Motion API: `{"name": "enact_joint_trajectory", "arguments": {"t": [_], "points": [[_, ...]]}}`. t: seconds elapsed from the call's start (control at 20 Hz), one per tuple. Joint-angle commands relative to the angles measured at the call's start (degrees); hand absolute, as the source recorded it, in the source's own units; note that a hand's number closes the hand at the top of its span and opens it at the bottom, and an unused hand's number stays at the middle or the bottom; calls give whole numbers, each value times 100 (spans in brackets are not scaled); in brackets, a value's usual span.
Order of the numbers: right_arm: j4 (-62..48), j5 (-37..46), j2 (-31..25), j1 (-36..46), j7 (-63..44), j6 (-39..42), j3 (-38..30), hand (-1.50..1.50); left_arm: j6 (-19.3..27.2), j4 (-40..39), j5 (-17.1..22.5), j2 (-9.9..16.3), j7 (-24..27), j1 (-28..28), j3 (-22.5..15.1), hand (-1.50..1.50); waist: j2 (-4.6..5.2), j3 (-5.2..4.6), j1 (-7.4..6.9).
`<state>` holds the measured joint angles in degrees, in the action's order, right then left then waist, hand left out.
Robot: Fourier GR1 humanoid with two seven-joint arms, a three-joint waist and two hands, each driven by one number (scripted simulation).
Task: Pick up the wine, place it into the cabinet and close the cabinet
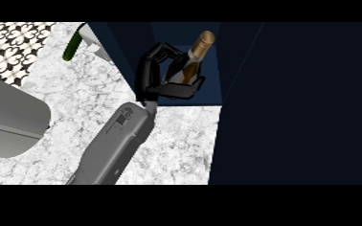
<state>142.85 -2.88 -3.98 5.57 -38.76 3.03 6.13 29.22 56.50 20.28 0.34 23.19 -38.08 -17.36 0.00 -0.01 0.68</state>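
The hand (pixel 159 74) is curled round the bottle (pixel 189 62) — already inside the open cabinet (pixel 212 84), just past the counter (pixel 180 139) edge. Letting go and shutting the door (pixel 290 105) — to the hand's right — remain.

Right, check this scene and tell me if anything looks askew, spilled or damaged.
The wine bottle is tilted, leaning in the robot hand curled round it at the open cabinet; that fits carrying. Nothing looks spilled or damaged. The green bottle on the counter also shows slanted.

One hand (pixel 157 74) extended forward, fingers and thumb curled.
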Motion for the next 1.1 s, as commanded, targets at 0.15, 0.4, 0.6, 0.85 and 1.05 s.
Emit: {"name": "enact_joint_trajectory", "arguments": {"t": [0.15, 0.4, 0.6, 0.85, 1.05], "points": [[416, -116, 170, -532, 392, 167, 224, -150, -85, -733, 316, -33, 76, -641, 161, 150, 8, 2, 36], [332, -356, 41, -173, 67, 84, -151, -150, -265, -1655, 136, -32, 75, -1178, 543, 150, 13, 2, 23], [339, -139, 125, -470, 271, 198, 246, -150, -611, -2722, 281, -32, 701, -1600, 925, 150, 43, 0, 106], [457, -472, 43, -217, -31, 141, -89, -150, -348, -2866, 122, 55, 748, -2054, 1016, 150, 34, -1, 85], [375, -81, 205, -397, 216, 112, 284, -150, -372, -3480, 226, -32, 1401, -2224, 1274, 150, 56, -1, 153]]}}
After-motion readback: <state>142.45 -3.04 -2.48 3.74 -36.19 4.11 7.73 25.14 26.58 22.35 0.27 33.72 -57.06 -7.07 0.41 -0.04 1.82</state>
